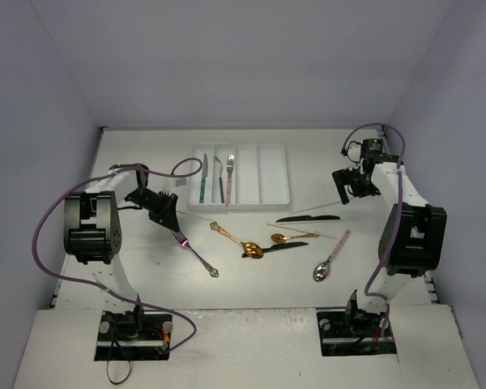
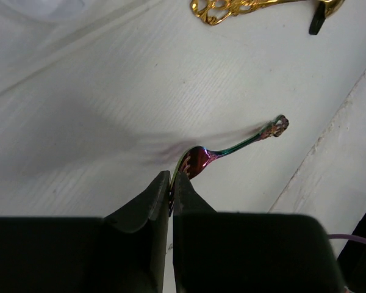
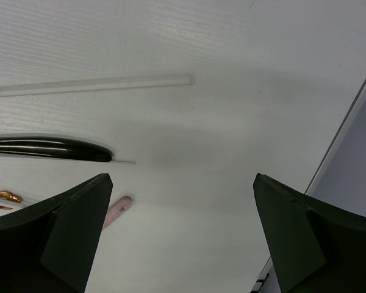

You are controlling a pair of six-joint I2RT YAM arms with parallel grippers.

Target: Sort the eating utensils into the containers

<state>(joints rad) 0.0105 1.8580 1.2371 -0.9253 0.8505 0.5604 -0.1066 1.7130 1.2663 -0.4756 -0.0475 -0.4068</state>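
Observation:
My left gripper (image 1: 175, 229) is shut on the head of an iridescent rainbow fork (image 1: 198, 256). In the left wrist view the fingertips (image 2: 161, 183) pinch the tines, and the fork (image 2: 198, 160) reaches out to its ornate handle end by the table. The white cutlery tray (image 1: 275, 174) lies at the back. It holds a teal knife (image 1: 202, 178), a dark knife (image 1: 219, 185) and a pink-handled fork (image 1: 229, 172) in its left compartments. My right gripper (image 1: 350, 193) is open and empty, right of the tray. In its wrist view (image 3: 182, 178) it hangs over bare table.
Loose on the table lie a gold spoon (image 1: 236, 241), a smaller gold spoon (image 1: 292, 237), two black knives, a pink-handled spoon (image 1: 330, 259) and thin chopsticks (image 1: 308, 232). The right wrist view shows a chopstick (image 3: 91, 85), a black knife (image 3: 49, 148) and a pink handle (image 3: 117, 210).

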